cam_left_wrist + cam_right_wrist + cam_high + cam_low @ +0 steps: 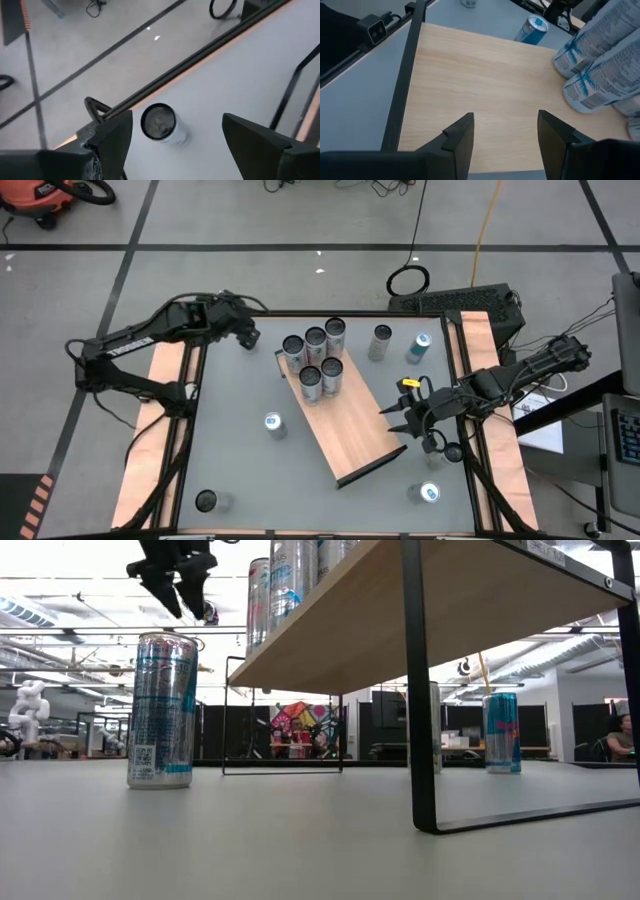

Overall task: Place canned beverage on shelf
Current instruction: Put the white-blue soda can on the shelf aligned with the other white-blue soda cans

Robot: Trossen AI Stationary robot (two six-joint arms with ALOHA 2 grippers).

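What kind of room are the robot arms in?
Probably a big robot lab or workshop. The table stands on a concrete floor marked with tape lines, cables trail across the floor, and the low view shows a wide hall with more equipment, including a white robot arm.

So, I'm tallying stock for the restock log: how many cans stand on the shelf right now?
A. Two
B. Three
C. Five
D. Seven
C: the high view shows five cans clustered at the far end of the shelf, the rest of the board bare; the other cans stand on the table.
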